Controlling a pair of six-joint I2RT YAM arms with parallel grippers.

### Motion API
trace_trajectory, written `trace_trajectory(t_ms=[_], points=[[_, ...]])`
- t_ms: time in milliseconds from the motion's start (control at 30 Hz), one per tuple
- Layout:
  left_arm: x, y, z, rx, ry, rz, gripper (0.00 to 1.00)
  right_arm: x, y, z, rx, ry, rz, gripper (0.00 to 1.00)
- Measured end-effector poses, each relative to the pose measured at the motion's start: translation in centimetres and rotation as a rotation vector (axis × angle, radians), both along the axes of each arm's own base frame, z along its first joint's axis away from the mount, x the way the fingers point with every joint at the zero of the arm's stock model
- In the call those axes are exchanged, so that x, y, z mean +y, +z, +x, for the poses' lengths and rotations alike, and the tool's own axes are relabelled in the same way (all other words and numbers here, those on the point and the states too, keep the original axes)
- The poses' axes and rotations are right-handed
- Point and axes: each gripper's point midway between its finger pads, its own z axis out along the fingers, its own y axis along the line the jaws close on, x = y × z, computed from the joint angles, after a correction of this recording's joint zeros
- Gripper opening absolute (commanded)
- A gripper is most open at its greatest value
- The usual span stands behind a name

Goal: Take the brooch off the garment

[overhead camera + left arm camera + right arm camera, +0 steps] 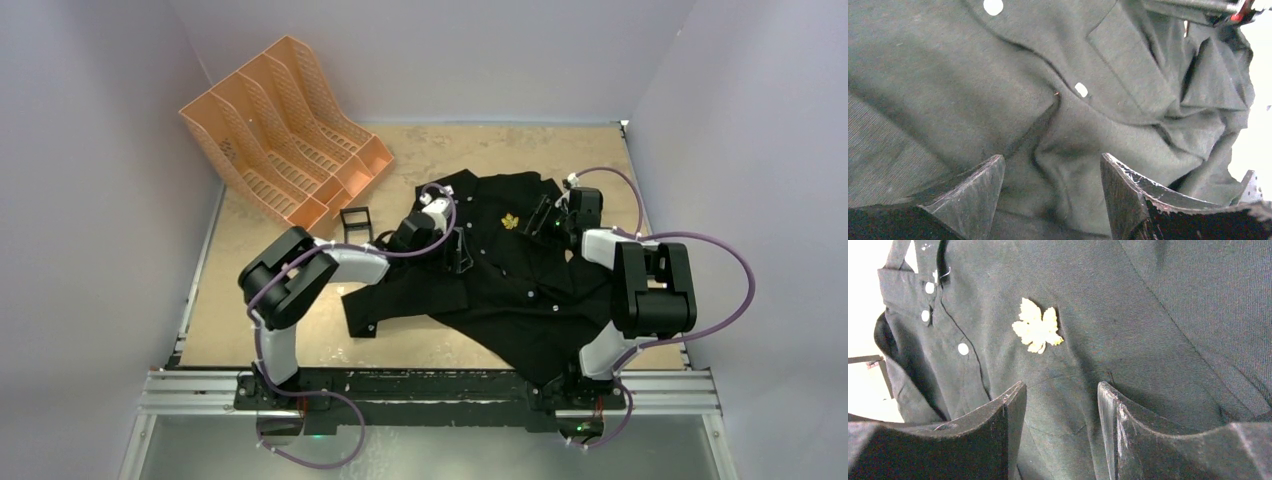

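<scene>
Gold metal makes the brooch (510, 221), a tiny leaf pinned on the chest of the black shirt (500, 290). The shirt lies spread on the table (480, 145). From above, the left hand (455, 250) sits on the shirt on one side of the brooch. The right hand (548, 222) sits just beside it on the other side.

From the left wrist, the left hand (1050, 165) is about half open. A soft fold of shirt (948, 75) rises between its fingers, but it grips nothing. A white button (1081, 89) is near. No brooch shows here.

From the right wrist, the right hand (1060, 390) is also about half open and empty. The brooch (1038, 326) lies flat on the cloth just ahead of its fingertips.

The brooch looks hard, thin and light, and likely slippery. Pinching it across its edges seems best. The shirt is floppy and would likely lift with it, so the cloth needs holding down.
</scene>
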Motion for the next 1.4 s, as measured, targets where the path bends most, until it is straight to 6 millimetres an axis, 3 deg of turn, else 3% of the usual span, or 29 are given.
trace_trajectory(t_ms=[367,500,600,733,833,933,1033,1167,1267,1400], points=[[7.4,0.0,-6.8,0.008,0.031,0.010,0.70,0.0,-0.2,-0.3,0.002,0.002,-0.005,0.57],[9.0,0.2,-7.6,0.018,0.055,0.062,0.71,0.4,0.1,-0.8,-0.001,0.020,-0.014,0.57],[9.4,1.1,-7.1,0.005,0.060,0.109,0.71,1.8,1.1,-1.1,-0.021,0.060,-0.028,0.55],[7.4,5.1,-4.3,-0.090,0.052,0.090,0.69,4.5,2.9,-0.4,-0.079,0.133,-0.009,0.50],[4.5,8.7,-1.3,-0.183,0.037,0.035,0.64,5.3,3.7,0.6,-0.113,0.157,0.015,0.46],[1.4,9.8,1.4,-0.233,0.009,0.001,0.57,5.7,3.3,1.4,-0.118,0.165,0.039,0.44],[-0.9,8.5,3.2,-0.235,-0.022,0.008,0.56,6.1,2.0,1.3,-0.086,0.176,0.065,0.41],[-3.2,5.1,4.9,-0.207,-0.063,0.041,0.55,6.4,1.0,0.6,-0.057,0.180,0.087,0.40],[-3.4,2.6,4.9,-0.176,-0.080,0.072,0.54,6.3,0.4,-0.7,-0.039,0.177,0.097,0.40],[-2.8,0.9,4.4,-0.147,-0.082,0.099,0.54,6.1,0.1,-3.1,-0.025,0.172,0.099,0.40]])
